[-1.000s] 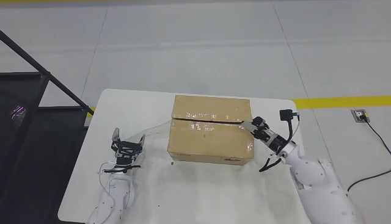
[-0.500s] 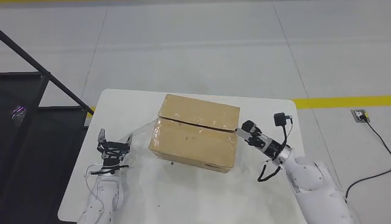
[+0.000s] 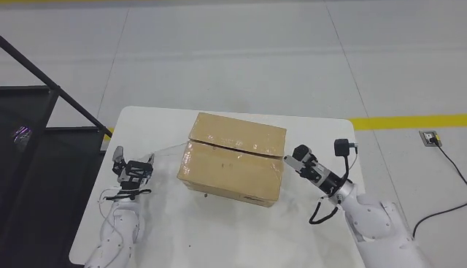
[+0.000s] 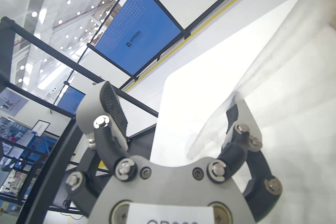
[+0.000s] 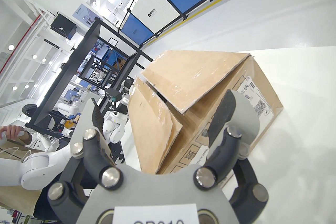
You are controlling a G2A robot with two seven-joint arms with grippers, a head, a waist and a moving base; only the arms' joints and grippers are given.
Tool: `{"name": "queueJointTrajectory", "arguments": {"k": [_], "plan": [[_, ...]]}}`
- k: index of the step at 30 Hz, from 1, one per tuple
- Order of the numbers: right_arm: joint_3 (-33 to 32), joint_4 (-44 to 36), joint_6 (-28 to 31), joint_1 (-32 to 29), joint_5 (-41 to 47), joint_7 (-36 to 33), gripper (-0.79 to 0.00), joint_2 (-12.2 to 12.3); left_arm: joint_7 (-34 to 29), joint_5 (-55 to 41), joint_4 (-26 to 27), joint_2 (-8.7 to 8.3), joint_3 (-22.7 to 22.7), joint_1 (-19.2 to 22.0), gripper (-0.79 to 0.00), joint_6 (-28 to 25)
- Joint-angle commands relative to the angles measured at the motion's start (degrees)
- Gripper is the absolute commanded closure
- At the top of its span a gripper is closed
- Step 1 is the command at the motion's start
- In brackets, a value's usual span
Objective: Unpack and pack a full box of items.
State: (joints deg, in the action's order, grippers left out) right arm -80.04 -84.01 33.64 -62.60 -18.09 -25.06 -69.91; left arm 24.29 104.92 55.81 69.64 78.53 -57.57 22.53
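A brown cardboard box (image 3: 233, 167) lies slightly turned in the middle of the white table (image 3: 241, 228), its top flaps (image 5: 189, 72) a little ajar along the seam. My left gripper (image 3: 131, 169) is open near the table's left edge, well clear of the box. A strip of clear tape (image 3: 169, 150) runs from the box's left end to it. In the left wrist view the tape strip (image 4: 275, 51) clings to one fingertip (image 4: 233, 104) of the open left gripper (image 4: 170, 96). My right gripper (image 3: 295, 158) is open just off the box's right end (image 5: 231, 109), not touching it.
A black metal frame (image 3: 29, 122) stands off the table's left side. The table's front half is bare white surface. On the floor to the right lie a socket (image 3: 429, 138) and cable.
The box slid left and turned slightly. My left gripper drew back leftward, stretching the tape. My right gripper followed the box, then eased back a little to the right.
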Motion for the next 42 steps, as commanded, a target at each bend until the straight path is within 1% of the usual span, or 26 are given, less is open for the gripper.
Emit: {"name": "queueJointTrajectory", "arguments": {"k": [1, 4, 8, 13, 17, 20, 23, 27, 30, 32, 34, 37, 39, 42], "plan": [[0.20, 0.01, 0.13, 0.13, 0.08, 0.08, -0.785, 0.03, -1.38, 0.36, -1.79, 0.05, -0.08, 2.13, -0.785, -1.79], [0.14, -0.04, 0.47, -0.05, 0.15, 0.23, -0.785, 0.13, -1.23, 0.93, -4.33, 0.08, -0.44, 3.57, -0.785, -3.78], [-0.70, 0.17, 1.23, -0.94, 0.56, 0.87, -0.785, 0.38, 0.44, 0.69, -6.74, 0.41, -1.66, 3.21, -0.785, -5.89], [-1.29, 0.52, 1.43, -1.23, 1.03, 1.06, -0.785, 0.62, 0.67, 1.74, -9.12, 1.03, -3.62, 2.77, -0.785, -4.99], [-1.00, 0.23, 1.08, -0.78, 1.28, 0.79, -0.785, 0.70, 2.31, 0.27, -7.89, 1.42, -3.88, 1.42, -0.785, -3.40], [-0.13, -0.36, 1.97, -0.27, 2.50, -0.46, -0.785, 0.72, 4.87, -2.90, -4.32, 1.46, -2.85, -0.68, -0.785, -3.85], [-0.01, -0.70, 3.56, 0.14, 5.36, -3.54, -0.785, 0.95, 6.65, -4.31, 1.14, 0.95, -0.56, -3.83, -0.785, -3.59], [0.32, -1.17, 4.42, 0.92, 7.15, -11.06, -0.785, 1.58, 6.70, -5.81, 10.58, -0.12, 3.87, -9.71, -0.785, -6.22], [0.97, -1.66, 3.65, 1.09, 7.10, -13.31, -0.785, 1.80, 6.13, -7.98, 17.36, -0.76, 7.39, -14.07, -0.785, -8.80], [1.32, -1.46, 2.49, 1.50, 5.81, -13.50, -0.785, 1.88, 6.39, -11.22, 21.15, -0.98, 9.39, -16.41, -0.785, -11.58], [2.18, -1.06, 1.09, 2.00, 4.78, -12.91, -0.785, 1.80, 6.23, -13.69, 23.35, -1.13, 10.93, -17.87, -0.785, -13.70], [3.88, -0.22, -0.05, 3.11, 4.94, -13.52, -0.785, 1.66, 5.60, -15.90, 24.32, -1.09, 11.75, -18.34, -0.785, -14.82], [4.52, 0.30, 1.41, 3.68, 7.57, -14.56, -0.785, 1.64, 5.73, -16.88, 24.47, -0.96, 11.58, -18.23, -0.785, -15.10], [4.75, 0.20, 4.98, 3.70, 13.32, -17.22, -0.785, 1.83, 6.85, -20.21, 25.30, -0.77, 11.64, -18.26, -0.785, -17.42]]}}
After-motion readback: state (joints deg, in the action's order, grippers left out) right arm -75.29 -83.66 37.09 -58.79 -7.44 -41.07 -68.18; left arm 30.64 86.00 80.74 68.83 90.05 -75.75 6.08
